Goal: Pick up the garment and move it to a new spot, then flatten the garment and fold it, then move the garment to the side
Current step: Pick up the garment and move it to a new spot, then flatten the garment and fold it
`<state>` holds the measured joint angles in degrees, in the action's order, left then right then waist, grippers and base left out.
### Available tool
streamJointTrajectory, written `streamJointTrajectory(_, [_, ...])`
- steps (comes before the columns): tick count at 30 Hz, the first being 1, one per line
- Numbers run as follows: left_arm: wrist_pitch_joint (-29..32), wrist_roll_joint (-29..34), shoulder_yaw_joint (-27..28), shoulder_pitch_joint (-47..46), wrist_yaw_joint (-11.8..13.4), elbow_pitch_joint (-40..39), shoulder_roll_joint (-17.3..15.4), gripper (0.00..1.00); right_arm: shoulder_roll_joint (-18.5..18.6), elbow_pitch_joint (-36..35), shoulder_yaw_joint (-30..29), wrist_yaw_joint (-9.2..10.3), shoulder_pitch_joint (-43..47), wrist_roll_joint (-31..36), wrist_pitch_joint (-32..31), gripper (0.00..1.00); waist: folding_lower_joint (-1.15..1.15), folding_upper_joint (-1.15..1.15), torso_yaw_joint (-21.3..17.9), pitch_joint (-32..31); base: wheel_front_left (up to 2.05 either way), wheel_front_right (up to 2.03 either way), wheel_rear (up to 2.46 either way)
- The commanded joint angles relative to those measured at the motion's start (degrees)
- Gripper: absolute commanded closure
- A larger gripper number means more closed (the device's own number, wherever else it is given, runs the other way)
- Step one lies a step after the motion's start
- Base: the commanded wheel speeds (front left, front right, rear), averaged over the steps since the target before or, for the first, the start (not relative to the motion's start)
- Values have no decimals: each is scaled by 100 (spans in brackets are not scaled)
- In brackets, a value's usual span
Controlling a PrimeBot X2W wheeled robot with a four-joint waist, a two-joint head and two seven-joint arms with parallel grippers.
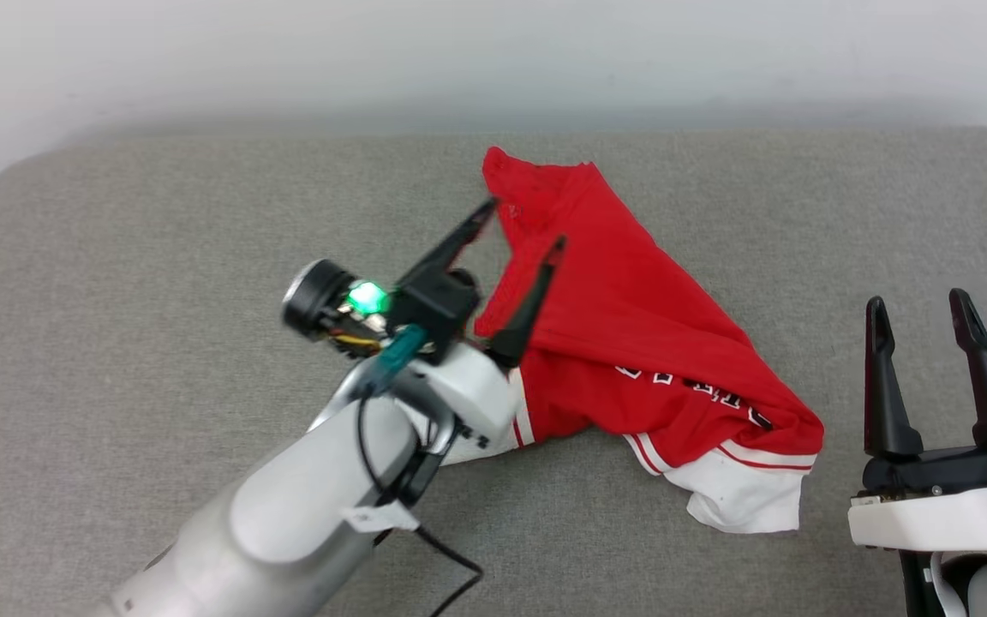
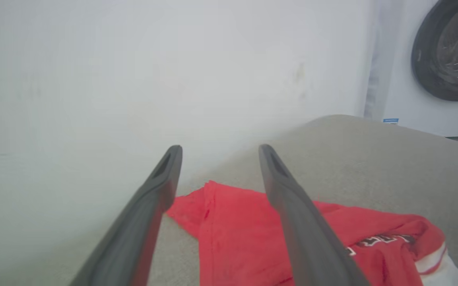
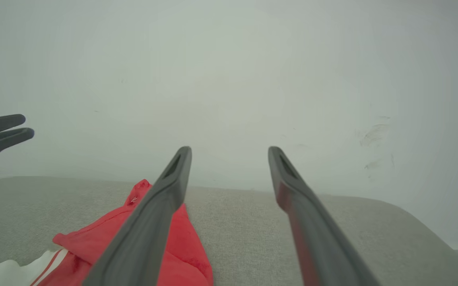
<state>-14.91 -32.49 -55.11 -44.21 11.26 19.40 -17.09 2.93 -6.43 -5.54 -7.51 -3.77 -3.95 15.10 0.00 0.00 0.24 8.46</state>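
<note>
Though beyond garment [image 2: 237, 238], left wrist's round door [image 2: 447, 51]

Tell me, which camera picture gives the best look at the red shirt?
The head view: nearly the whole red shirt lies crumpled on the grey cushion, white sleeve and lettering visible. The left wrist view shows part of it, some lettering too; the right wrist view, a red fold and some white.

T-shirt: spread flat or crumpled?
Crumpled. The red T-shirt lies bunched on the grey cushion, its body draped over itself across the chest lettering, one white sleeve poking out at the near edge.
</note>
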Motion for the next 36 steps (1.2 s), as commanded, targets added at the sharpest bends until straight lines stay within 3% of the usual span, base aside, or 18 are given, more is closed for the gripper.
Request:
streamJointTrajectory(1, [-33, 175, 306, 333, 181, -257, -150, 0, -9, 29, -15, 4, 76, 18, 11, 0, 0, 0, 100, -121, 0, 0, 0])
streamJointTrajectory(6, [-28, 632, 1254, 1331, 607, -913, -469, 0, -9, 62, -40, 4, 199, 5, 11, 0, 0, 0, 174, -281, 0, 0, 0])
streamJointTrajectory(13, [-28, 1134, 2575, 2698, 878, -1490, -532, 0, -9, 173, 8, 4, 403, -19, 11, 0, 0, 0, 192, -484, 0, 0, 0])
streamJointTrajectory(18, [-29, 1411, 3305, 3528, 747, -1659, -349, 0, -9, 304, 38, 4, 563, -130, 11, 0, 0, 0, 167, -617, 0, 0, 0])
streamJointTrajectory(23, [-29, 1687, 3723, 4065, 442, -1711, -54, 0, -9, 405, 106, 4, 757, -256, 11, 0, 0, 0, 151, -706, 0, 0, 0])
streamJointTrajectory(36, [-29, 2270, 4571, 4574, -253, -1702, 641, 0, -9, 561, 274, 4, 997, -449, 11, 0, 0, 0, 164, -802, 0, 0, 0])
